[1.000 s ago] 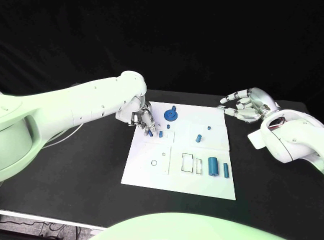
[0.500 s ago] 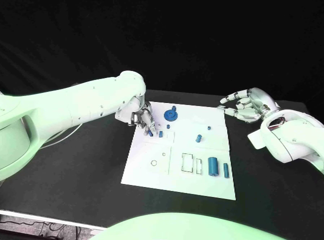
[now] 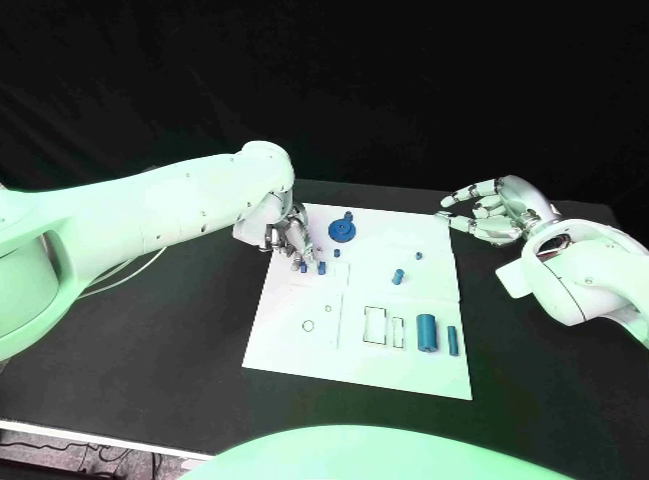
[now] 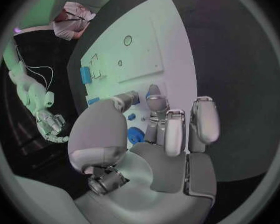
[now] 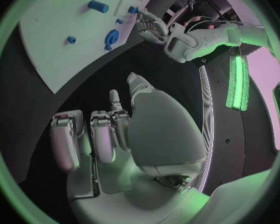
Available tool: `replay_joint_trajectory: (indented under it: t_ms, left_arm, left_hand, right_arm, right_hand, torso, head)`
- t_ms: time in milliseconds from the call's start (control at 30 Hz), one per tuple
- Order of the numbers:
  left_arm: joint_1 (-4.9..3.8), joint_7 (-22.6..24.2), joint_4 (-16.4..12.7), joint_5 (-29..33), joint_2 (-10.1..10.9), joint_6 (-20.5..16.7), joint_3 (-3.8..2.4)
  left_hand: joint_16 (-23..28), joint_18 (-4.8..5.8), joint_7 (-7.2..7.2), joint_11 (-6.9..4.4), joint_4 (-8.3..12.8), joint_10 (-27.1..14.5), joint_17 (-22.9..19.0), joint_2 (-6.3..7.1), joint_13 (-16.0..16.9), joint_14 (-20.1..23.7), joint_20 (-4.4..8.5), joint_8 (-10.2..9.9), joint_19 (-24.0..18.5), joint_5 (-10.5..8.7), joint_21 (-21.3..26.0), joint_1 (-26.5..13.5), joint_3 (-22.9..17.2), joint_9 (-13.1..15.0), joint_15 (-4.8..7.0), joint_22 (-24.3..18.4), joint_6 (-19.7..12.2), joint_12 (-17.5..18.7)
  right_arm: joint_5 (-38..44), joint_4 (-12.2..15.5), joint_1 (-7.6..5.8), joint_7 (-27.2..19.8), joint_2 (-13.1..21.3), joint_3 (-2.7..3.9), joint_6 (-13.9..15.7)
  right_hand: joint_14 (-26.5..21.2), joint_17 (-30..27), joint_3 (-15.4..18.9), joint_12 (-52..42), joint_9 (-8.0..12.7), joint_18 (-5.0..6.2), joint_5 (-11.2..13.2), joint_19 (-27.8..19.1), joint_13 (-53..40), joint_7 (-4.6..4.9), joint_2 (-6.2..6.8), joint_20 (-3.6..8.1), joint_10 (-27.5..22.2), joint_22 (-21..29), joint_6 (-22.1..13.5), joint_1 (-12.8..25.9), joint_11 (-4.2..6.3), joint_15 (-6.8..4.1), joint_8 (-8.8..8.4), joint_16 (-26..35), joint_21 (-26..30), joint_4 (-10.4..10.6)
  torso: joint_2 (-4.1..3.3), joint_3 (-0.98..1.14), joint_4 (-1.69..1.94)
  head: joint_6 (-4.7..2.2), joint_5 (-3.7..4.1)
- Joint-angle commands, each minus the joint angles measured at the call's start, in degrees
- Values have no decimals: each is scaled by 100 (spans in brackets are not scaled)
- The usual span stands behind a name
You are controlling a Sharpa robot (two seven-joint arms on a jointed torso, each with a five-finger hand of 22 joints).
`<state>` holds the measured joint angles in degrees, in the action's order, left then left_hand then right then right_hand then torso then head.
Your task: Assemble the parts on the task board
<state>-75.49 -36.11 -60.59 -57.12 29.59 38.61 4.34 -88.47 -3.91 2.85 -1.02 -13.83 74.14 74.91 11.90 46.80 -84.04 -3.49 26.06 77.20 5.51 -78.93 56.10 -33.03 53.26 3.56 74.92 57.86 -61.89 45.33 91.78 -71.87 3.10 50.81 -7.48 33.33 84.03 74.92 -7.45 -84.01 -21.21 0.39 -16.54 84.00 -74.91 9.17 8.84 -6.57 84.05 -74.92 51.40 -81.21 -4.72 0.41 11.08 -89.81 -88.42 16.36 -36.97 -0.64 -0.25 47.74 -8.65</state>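
Since a second ago almost nothing has shifted: we see the left silver many-fingered hand (image 3: 287, 238) still bent over the white task board's (image 3: 356, 350) far-left corner region, its fingertips having crept only slightly toward the small blue peg (image 3: 321, 267) beside them. Whether those fingers pinch a part or merely touch the board we cannot tell (the wrist view shows them close together and pointed down, with something blue just past the tips).

Nearest us, well below the left fingers, lie the fat blue cylinder (image 3: 427, 333) and the slim blue rod (image 3: 453, 339), beside outlined slots. Further out, just beyond the fingertips, stands the blue round gear-like piece (image 3: 343, 230); two small blue studs (image 3: 398, 276) sit between the hands.

The right silver hand (image 3: 489, 212) hovers off the board's far-right corner, fingers loosely curled and holding nothing.

Our worry: the left fingers crowd the peg and gear, so a sideways slip could topple the peg or nudge the gear. The light board might also slide.

We can read no writing or brand.
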Motion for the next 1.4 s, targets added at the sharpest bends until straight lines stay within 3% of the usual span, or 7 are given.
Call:
replay_joint_trajectory:
  t_ms: [33, 300, 567, 833, 933, 1067, 1400]
  left_arm:
    - [-4, 0, -15, 11, 0, 8, -5]
    - [-4, 7, -53, -42, 85, -99, -20]
    - [-22, 275, -485, 152, 418, -1037, -226]
    - [-45, 907, -1194, 901, 859, -2805, -321]
    - [-16, 1478, -1480, 737, 1028, -3474, -297]
    - [117, 2452, -1801, -2, 1220, -4249, -220]
    - [443, 3441, -1869, -1659, 1175, -4756, -66]
  left_hand:
    - [-26, -8, -10, -11, 8, 31, 1278, -34, -5, -517, 7, -30, 38, -14, -18, 2, 10, 6, 30, 186, 46, -8]
    - [-19, -11, -11, -12, 13, 27, 1266, -36, -17, -513, 7, -31, 31, -14, -11, 18, 11, 7, 31, 178, 44, 1]
    - [161, -74, 42, 33, -43, -207, 961, 23, -418, -398, 21, -83, -175, -17, 181, 102, 149, 14, 3, -36, -83, 300]
    - [1667, -523, 418, 385, -155, -1501, -1094, 51, -1462, 801, -193, -249, -1906, 1, 2052, 763, 117, -89, -297, -1871, -1008, 1223]
    - [3403, -622, 678, 672, 136, -2438, -2893, 248, -1835, 2342, -435, -435, -2678, 4, 3286, 1537, -97, -468, -571, -2811, -1662, 1743]
    - [3718, -642, 822, 839, 610, -3047, -3237, 337, -2297, 2551, -533, -528, -2667, -14, 3535, 2314, -542, -931, -687, -2977, -1923, 2246]
    - [3677, -649, 722, 882, 665, -3210, -3441, 455, -2811, 2535, -588, -480, -2675, -47, 3630, 2290, -264, -1549, -731, -3012, -1921, 2606]
  right_arm:
    - [50, 3, 5, -31, -4, 0, -72]
    - [50, 4, 7, -32, 2, 0, -68]
    - [46, -12, 11, -43, 16, 0, -55]
    - [45, -20, 12, -58, 41, 0, -33]
    - [94, -33, 12, -70, 53, 0, -15]
    - [139, -57, 12, -90, 64, 0, 0]
    - [224, -90, 20, -108, 59, -3, 26]
  right_hand:
    - [564, 1378, -17, 18, 6, 5, -34, 518, -1020, -1, 37, 51, 110, -1412, -43, 7, 38, -27, 24, 34, 21, 1]
    - [564, 1378, -17, 18, 6, 5, -34, 518, -1020, -1, 37, 51, 110, -1412, -43, 7, 38, -27, 24, 34, 21, 1]
    - [564, 1377, -23, 18, 7, 5, -34, 518, -1019, -1, 40, 51, 109, -1412, -45, 8, 38, -27, 26, 34, 21, 2]
    - [564, 1375, -70, 19, 15, 5, -28, 518, -1015, 0, 62, 52, 108, -1412, -57, 16, 37, -26, 45, 35, 22, 5]
    - [563, 1372, -72, 19, 16, 8, -28, 512, -1015, 0, 62, 52, 108, -1405, -58, 20, 37, -26, 47, 37, 36, 7]
    - [563, 1371, -74, 24, 16, 12, -29, 506, -1011, 0, 62, 52, 104, -1398, -57, 21, 37, -26, 48, 37, 49, 7]
    - [560, 1360, -76, 35, 16, 21, -30, 489, -1002, -1, 63, 51, 95, -1378, -55, 22, 37, -26, 50, 42, 87, 7]
  torso:
    - [-1, 1, -1]
    - [-3, 0, -3]
    - [5, 4, 6]
    - [-4, 5, -3]
    - [-5, 7, 5]
    - [1, 0, 19]
    - [1, -19, 6]
  head:
    - [-9, 5]
    - [-17, 14]
    - [-64, 79]
    - [-164, 151]
    - [-199, 179]
    - [-228, 215]
    - [-271, 232]
